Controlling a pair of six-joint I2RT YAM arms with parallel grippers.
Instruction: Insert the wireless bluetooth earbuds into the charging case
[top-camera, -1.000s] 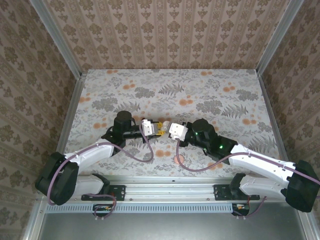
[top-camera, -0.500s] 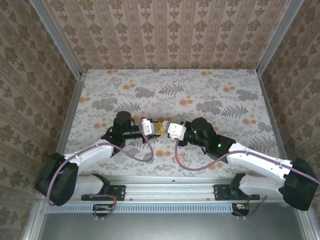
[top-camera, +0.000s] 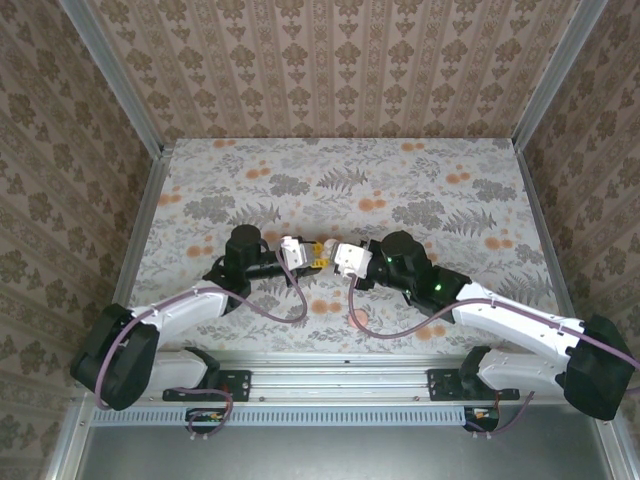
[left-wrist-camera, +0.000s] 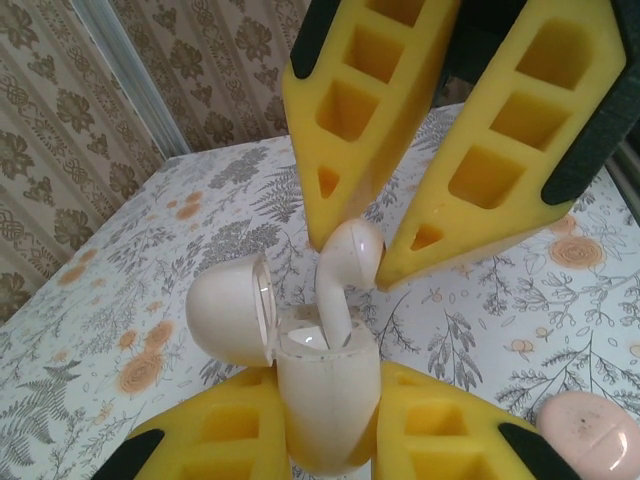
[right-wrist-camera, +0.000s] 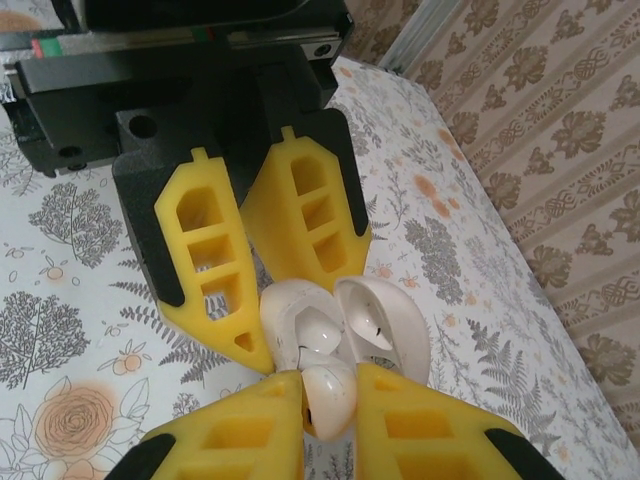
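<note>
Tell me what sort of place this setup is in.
Probably a staged robot test booth, not a real room: damask-papered panels in metal framing box in a floral-covered table, with a robot mounting rail along its near edge.

Pale earbud (left-wrist-camera: 349, 252) stem-down in open white case (left-wrist-camera: 325, 405)

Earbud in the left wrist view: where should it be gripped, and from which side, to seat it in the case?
Probably best to grip the earbud by its rounded head, coming straight at the open mouth of the case. The stem points into the well and should be left free, and the open lid stands to one side. The right fingers pinch it that way.
</note>
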